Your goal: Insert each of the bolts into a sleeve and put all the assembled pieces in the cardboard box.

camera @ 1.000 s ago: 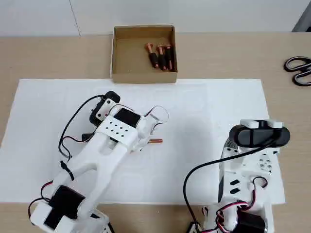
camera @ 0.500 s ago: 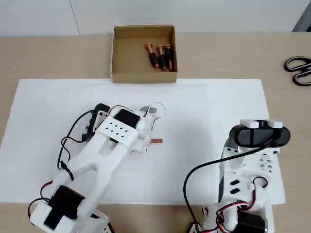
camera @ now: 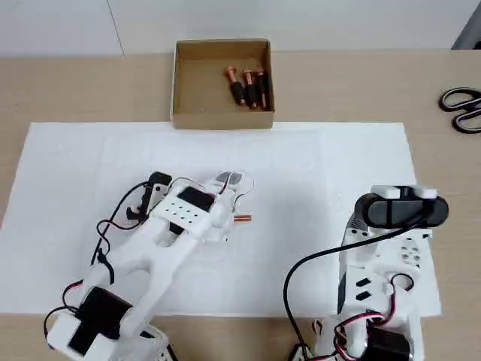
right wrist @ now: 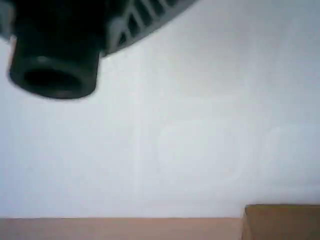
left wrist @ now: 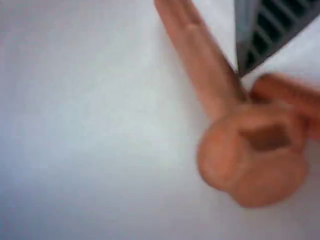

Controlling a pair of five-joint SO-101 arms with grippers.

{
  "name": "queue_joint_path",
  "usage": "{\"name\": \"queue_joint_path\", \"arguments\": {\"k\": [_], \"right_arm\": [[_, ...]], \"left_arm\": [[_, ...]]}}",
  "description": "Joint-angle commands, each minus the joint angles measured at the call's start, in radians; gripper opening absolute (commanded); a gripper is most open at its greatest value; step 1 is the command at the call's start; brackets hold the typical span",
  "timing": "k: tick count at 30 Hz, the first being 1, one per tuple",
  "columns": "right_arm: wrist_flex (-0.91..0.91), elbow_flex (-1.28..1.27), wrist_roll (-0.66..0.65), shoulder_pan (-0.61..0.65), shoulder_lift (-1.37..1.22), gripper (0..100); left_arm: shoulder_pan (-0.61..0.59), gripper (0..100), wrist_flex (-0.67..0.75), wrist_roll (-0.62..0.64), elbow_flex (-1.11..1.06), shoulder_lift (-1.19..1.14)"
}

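Bolt [left wrist: 235, 145]: copper-coloured metal, smooth round shank, rounded head w/ a recess. It lies on the white paper sheet [camera: 323, 165] w/ the left gripper [camera: 224, 213] right at it; open or closed, can't tell. Sleeve [right wrist: 52, 67]: matt black tube, hollow end showing, clamped in the right gripper [right wrist: 100, 30] by its ribbed grey pads, above the paper. Cardboard box [camera: 195, 83]: plain brown, at the paper's far edge, 3 assembled pieces [camera: 248, 86] inside. Scissors [camera: 462, 109] lie far right on the wood-look table [camera: 75, 83].

Bare white sheet [camera: 323, 165] between right arm [camera: 391, 226] and cardboard box [camera: 222, 118]; left arm [camera: 173, 226] crowding the bolt [camera: 242, 218]
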State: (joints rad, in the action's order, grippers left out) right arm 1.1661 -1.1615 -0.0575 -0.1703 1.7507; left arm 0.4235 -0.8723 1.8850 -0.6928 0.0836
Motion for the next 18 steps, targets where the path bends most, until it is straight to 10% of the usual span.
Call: {"name": "queue_joint_path", "arguments": {"k": [1, 18], "right_arm": [[0.002, 0.006, -0.009, -0.007, -0.005, 0.3], [0.001, 0.012, -0.009, -0.008, -0.005, 0.3]], "left_arm": [[-0.003, 38, 0.066, 0.000, -0.022, 0.005], [-0.002, 17, 0.081, -0.018, -0.036, 0.005]]}}
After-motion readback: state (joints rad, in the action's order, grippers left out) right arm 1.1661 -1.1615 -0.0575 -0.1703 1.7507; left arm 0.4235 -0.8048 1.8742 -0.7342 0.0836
